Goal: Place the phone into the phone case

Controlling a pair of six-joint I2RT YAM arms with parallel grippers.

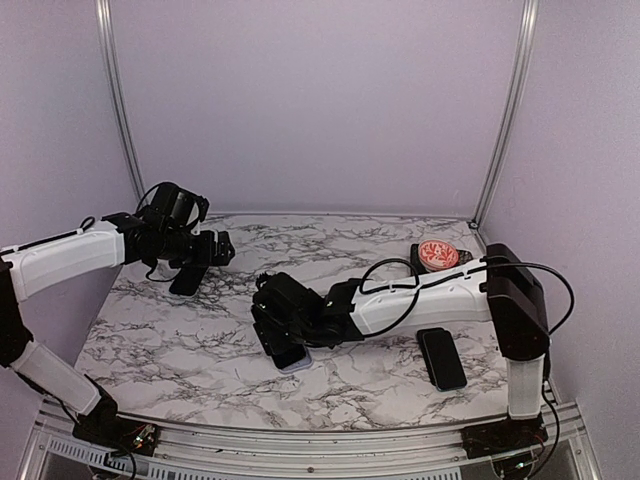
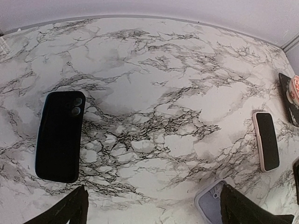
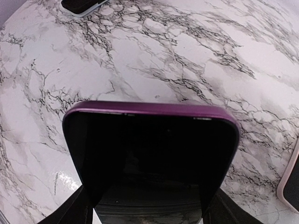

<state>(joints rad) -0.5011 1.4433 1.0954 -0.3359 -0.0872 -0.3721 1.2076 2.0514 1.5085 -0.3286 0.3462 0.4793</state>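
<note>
Purple rims the phone (image 3: 152,149) that the right gripper (image 3: 150,207) clamps by its 2 long edges, with the dark screen facing the wrist camera. The pick-up therefore looks done, but the seating is not. The pale lavender case (image 2: 211,207) lies on the marble table (image 2: 154,70), apparently hollow side up. From above, the phone sits tilted just over it, 1 end low (whether they touch I cannot tell). What is left, as I judge it, is squaring the phone to the case, pressing it in and letting go.

The right arm reaches from its base at the right across to the middle of the table, forearm low and wrist bent downward. The left gripper (image 2: 154,210) hangs with its jaws spread wide and nothing between them, above the far left of the table. A black phone or case (image 2: 58,136) lies flat near it. The left arm comes in from the left edge, its forearm roughly level.
</note>
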